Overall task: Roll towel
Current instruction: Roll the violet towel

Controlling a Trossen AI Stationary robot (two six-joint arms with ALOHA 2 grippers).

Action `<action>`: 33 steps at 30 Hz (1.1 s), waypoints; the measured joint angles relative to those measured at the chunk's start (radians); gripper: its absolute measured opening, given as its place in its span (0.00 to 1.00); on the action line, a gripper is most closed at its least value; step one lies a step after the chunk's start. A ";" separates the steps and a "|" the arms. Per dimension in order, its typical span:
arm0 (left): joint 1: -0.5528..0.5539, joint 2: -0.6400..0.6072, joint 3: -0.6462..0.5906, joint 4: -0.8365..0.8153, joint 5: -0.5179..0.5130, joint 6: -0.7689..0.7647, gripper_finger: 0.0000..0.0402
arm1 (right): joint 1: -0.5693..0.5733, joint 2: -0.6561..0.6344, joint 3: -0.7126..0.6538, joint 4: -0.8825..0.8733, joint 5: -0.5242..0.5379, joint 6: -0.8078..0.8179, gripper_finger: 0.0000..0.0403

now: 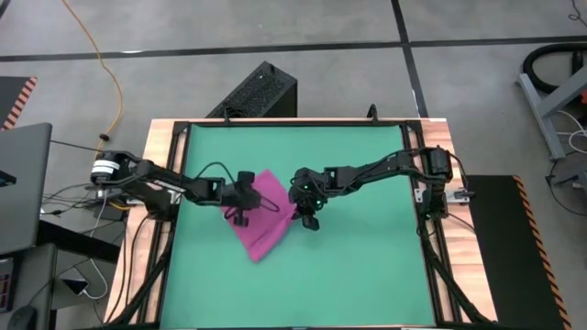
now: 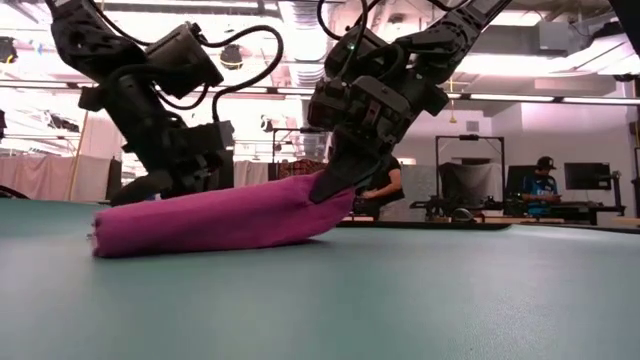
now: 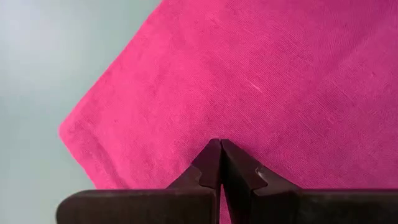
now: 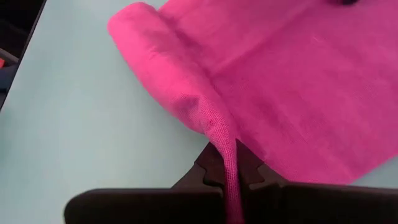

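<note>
Right gripper (image 4: 229, 163): jaws clamped on a fold of the magenta-pink soft cloth towel (image 1: 263, 215), pinched right between them.
Roll: a first turn curls just beyond those jaws; flat cloth lies past it.
Left gripper (image 3: 221, 155): jaws pressed together, tips on flat cloth, holding nothing.
Progress: barely begun, I'd say; most is left to roll.
Surface: green mat (image 1: 367, 266).

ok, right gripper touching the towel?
Touching. In the right wrist view the right gripper is shut on a pinched fold of the towel.

Open lab: concrete floor (image 1: 275, 37), workstations, monitor (image 2: 585, 177), seated person (image 2: 540, 185).
</note>
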 joint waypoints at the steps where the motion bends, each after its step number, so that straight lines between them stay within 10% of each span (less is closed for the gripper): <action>1: 0.010 0.000 0.000 0.007 0.021 0.010 0.00 | 0.002 0.000 0.000 0.002 0.000 0.005 0.03; 33: 0.011 0.206 0.066 0.167 0.144 -0.020 0.00 | 0.089 0.000 0.000 -0.137 0.074 0.171 0.03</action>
